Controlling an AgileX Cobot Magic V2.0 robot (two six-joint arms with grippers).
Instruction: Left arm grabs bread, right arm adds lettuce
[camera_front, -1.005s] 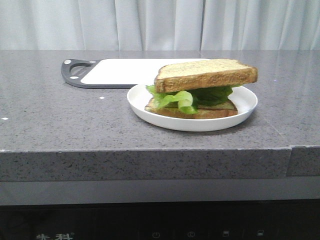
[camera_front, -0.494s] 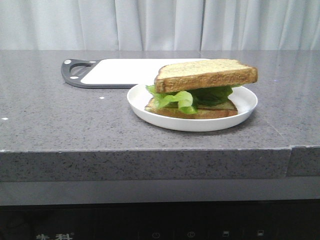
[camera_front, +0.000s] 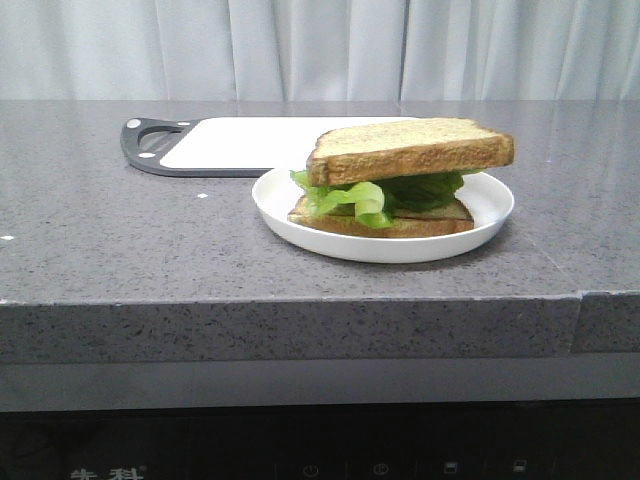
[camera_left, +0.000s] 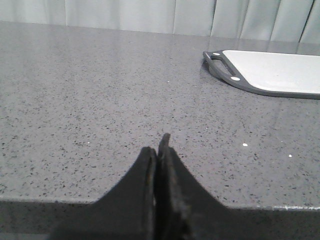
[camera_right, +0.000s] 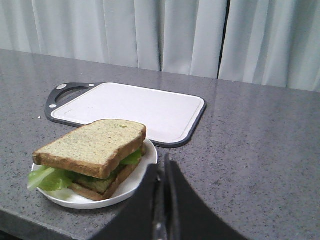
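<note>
Far left on the grey stone counter (camera_front: 120, 250) lies the cutting board (camera_front: 270, 143), white with a dark rim, its handle loop pointing left and its long axis running left to right; nothing sits on it. Just near and right of it, overlapping its right end in the front view, stands the white plate (camera_front: 490, 215) with the finished stack: a thin lower slice (camera_front: 400, 226), the lettuce (camera_front: 350, 198) ruffling out on the left side, and the thick bread (camera_front: 410, 148) laid on top, tilted slightly — its left end a shade lower than its right. Judged from that, both task steps look done and the arms are pulled back; neither shows in the front view. The left arm (camera_left: 159, 150) has its two pointed fingers pressed tip to tip, holding nothing, hovering over the near edge of the counter well left of the plate; its camera sees only the board's handle end, not the sandwich. The right arm (camera_right: 163, 167) is likewise closed on nothing, fingertips together, and sits just near of the plate's right rim, so it is clearly the closer arm. From its fingers the bread lies ahead and to the left, long axis slanting away toward the board. Open room: bare counter to the left of the plate and to the right of it; the near counter edge is close under both grippers — any further retreat should, I judge, go up and back rather than down.
</note>
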